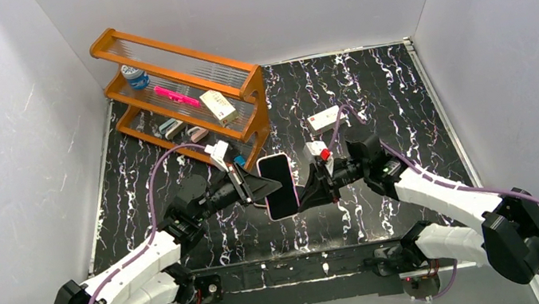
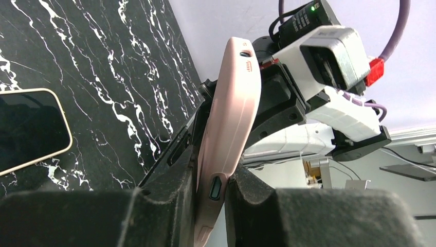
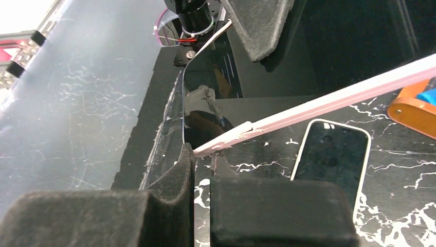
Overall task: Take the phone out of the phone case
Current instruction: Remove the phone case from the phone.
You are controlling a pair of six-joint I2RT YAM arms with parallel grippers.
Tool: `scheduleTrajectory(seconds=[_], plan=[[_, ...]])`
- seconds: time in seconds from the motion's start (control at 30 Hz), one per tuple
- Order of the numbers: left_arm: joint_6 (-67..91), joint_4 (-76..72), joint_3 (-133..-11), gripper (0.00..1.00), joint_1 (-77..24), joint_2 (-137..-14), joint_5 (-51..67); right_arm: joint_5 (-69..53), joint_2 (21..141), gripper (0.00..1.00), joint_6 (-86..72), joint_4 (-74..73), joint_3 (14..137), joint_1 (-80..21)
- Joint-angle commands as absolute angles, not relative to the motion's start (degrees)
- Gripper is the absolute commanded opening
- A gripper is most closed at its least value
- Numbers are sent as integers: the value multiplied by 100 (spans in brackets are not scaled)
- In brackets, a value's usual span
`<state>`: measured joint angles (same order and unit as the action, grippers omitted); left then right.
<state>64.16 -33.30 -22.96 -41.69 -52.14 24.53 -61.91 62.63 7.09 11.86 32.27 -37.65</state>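
Note:
A pink phone case (image 1: 278, 187) hangs in the air between my two grippers, above the black marble table (image 1: 370, 88). My left gripper (image 1: 260, 194) is shut on the case's side; in the left wrist view its pads (image 2: 177, 190) clamp the case (image 2: 234, 113) beside a button. My right gripper (image 1: 301, 194) is shut on a corner lip of the case (image 3: 319, 105), as the right wrist view shows (image 3: 203, 157). A phone (image 3: 331, 159) with a pale rim and dark screen lies flat on the table below, apart from the case (image 2: 28, 128). The top view hides most of that phone.
An orange wooden rack (image 1: 185, 92) with small items stands at the back left, its corner close to the grippers (image 3: 411, 110). A white box (image 1: 323, 118) lies behind the right gripper. White walls enclose the table on three sides.

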Motion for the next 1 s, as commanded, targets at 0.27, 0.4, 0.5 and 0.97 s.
scheduleTrajectory(seconds=[0.27,0.4,0.5,0.97], plan=[[7664,-4086,-2512,0,-4191,-5495,1956,-5486,6220,1,2624,1867,3661,-4352],[7536,-4087,-2563,0,-4191,-5462,1957,-5252,6079,1,2416,2101,3513,-4368],[7433,-4070,-2466,0,-4176,-5310,1813,-4625,5828,1,2083,2454,3205,-4364],[7113,-4005,-1625,0,-4105,-4115,-330,-2703,4949,53,-2641,1751,2998,-4364]])
